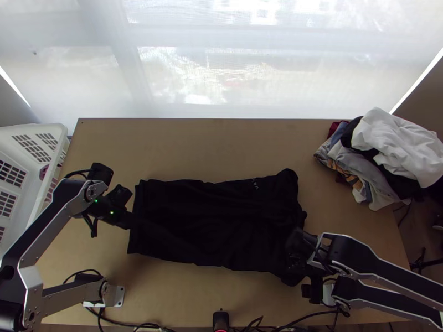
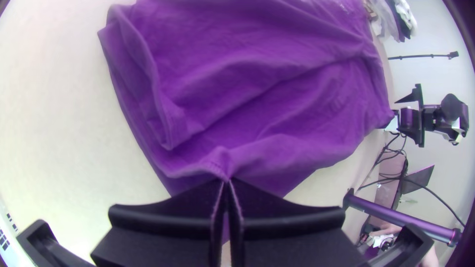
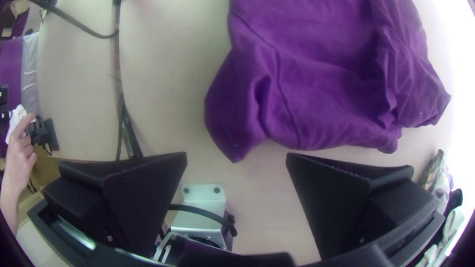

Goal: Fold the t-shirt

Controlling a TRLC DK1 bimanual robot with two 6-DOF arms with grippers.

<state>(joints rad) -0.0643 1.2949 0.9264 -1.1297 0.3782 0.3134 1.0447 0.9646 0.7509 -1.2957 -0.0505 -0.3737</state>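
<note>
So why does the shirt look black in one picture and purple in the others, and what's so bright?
I can't tell why, but the t-shirt looks black in the top view, purple in both wrist views. The top view's window glares. Both wrist views bend edges and have dark corners.

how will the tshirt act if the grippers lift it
The t-shirt will probably hang floppy, since it lies in soft wrinkles. Its layers may slip apart, as they look loosely stacked near the left gripper.
</note>
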